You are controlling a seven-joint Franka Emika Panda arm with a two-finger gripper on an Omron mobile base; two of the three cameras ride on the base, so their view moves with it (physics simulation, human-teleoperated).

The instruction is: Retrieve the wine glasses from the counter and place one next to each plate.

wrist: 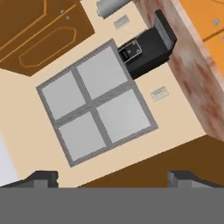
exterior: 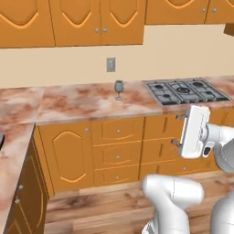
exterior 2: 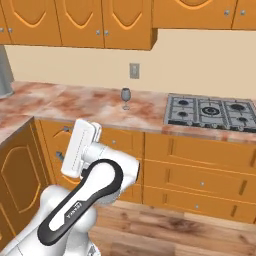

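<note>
Nearest the cameras, the white arm was folded up in front of the orange cabinet fronts, its claw (wrist: 112, 177) spread wide with both dark fingertips far apart and nothing between them, facing a grey four-pane window (wrist: 97, 103) on a cream wall. Beyond it, one wine glass (exterior: 119, 89) stood upright on the marbled worktop (exterior: 73, 103), left of the gas hob (exterior: 185, 91) and below the wall socket (exterior: 111, 64).
</note>
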